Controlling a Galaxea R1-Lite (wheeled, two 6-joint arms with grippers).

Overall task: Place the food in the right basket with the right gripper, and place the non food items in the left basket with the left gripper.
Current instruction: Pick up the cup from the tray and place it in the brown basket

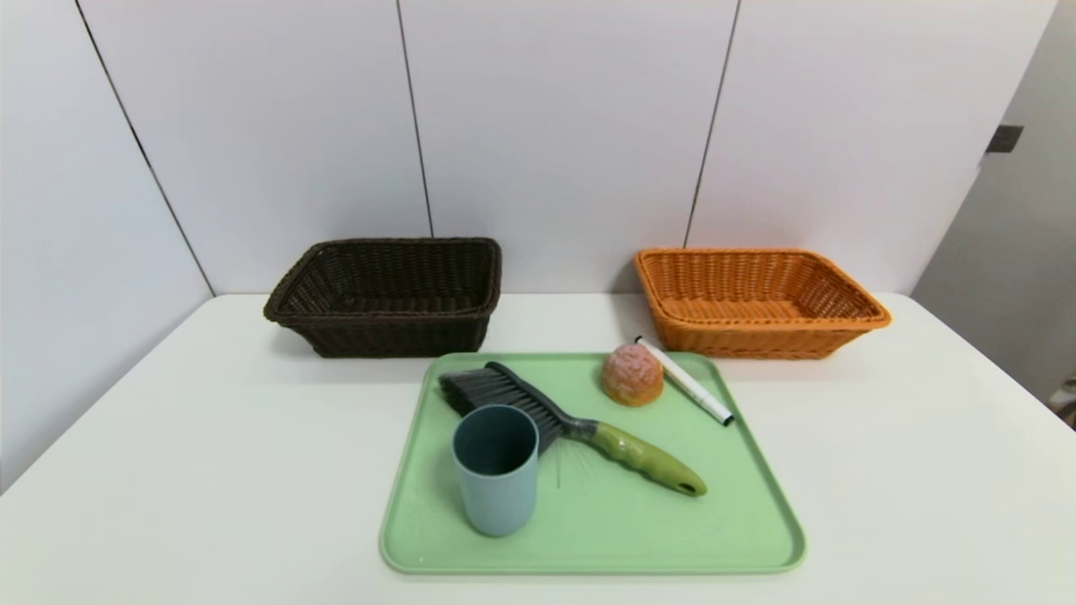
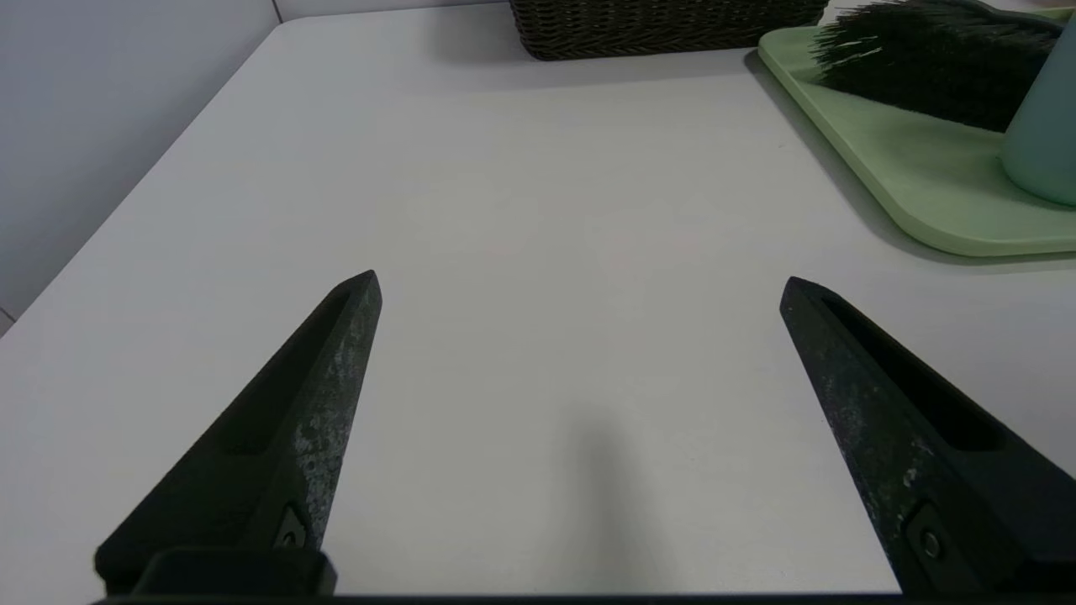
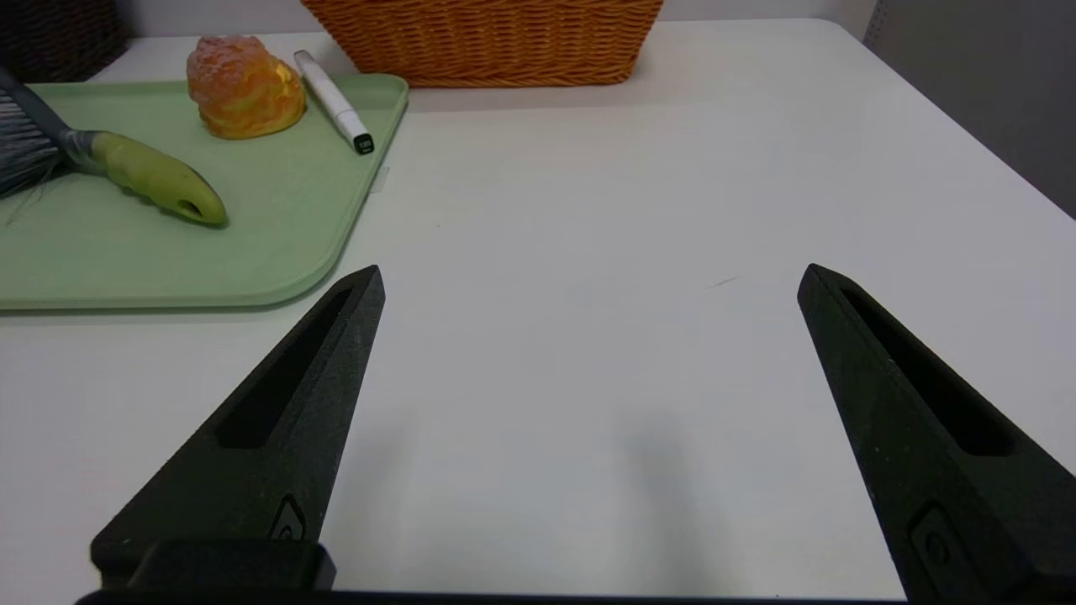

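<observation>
While its two pointed fingers are spread wide apart with nothing between them, the left gripper hangs over the bare white table, pointing forward toward the far wall. It touches nothing. The right gripper does the same on the other side, its fingers wide apart too and holding nothing. Neither arm shows in the head view. Ahead, between the two grippers, lies a green tray. On the tray a blue-grey cup stands upright at the near left. Just behind the cup lies the brush, its dark bristles toward the left basket and its green handle pointing to the near right. The bun sits at the far right of the tray. Right beside the bun lies the white marker, resting across the tray's far right rim. The dark brown left basket sits behind the tray on the left, by the wall. The orange right basket sits behind the tray on the right. Both baskets are well apart from the grippers.
</observation>
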